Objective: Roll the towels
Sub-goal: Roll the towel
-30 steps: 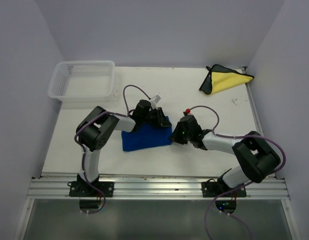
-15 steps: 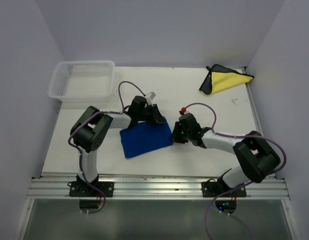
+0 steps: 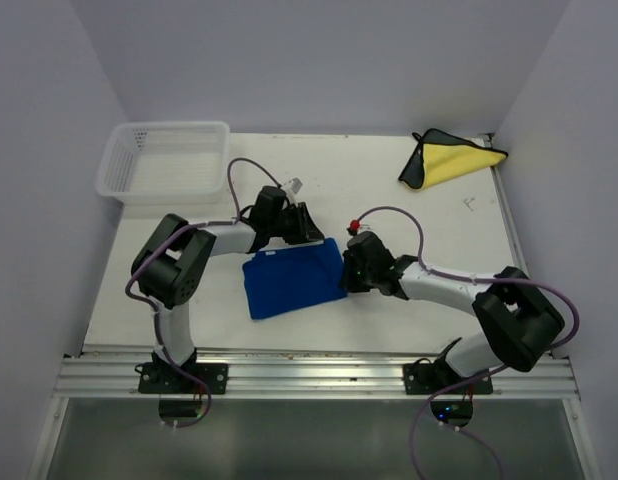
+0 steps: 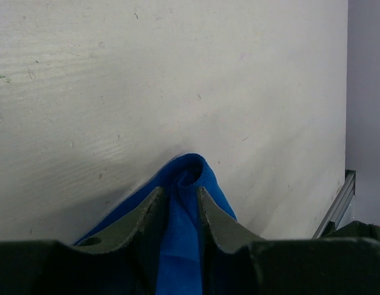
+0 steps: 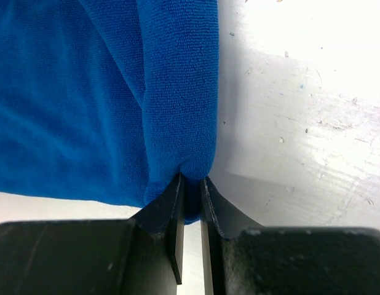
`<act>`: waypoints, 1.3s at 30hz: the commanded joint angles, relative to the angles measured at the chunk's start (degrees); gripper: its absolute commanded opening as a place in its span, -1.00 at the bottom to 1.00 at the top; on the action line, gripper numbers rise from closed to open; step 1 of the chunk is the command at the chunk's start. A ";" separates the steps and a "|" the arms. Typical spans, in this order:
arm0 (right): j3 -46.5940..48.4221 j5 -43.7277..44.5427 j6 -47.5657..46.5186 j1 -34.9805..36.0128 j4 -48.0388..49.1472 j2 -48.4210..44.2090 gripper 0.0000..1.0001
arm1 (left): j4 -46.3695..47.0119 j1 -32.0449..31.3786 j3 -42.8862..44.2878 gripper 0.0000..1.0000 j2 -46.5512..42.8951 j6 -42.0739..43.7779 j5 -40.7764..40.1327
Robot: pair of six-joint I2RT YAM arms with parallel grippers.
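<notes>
We hold the blue towel (image 3: 289,282) flat on the counter (image 3: 369,180), our left hand (image 4: 179,195) part open just above its far edge and our right hand (image 5: 191,183) clamped narrow on its right edge, seemingly to square it for rolling, while the yellow towel (image 3: 454,163) lies in the far right corner.

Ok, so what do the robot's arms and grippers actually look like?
Both arms, left arm and right arm, have bulky black joints joined by white links, each trailing a looping purple cable. A small red part sits by the right wrist. The fingers are dark and tapered.
</notes>
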 commanded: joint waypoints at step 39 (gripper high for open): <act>21.04 43.92 -7.79 29.30 -26.95 15.89 -1.00 | -1.82 0.38 -1.37 -0.35 -12.46 -3.60 2.51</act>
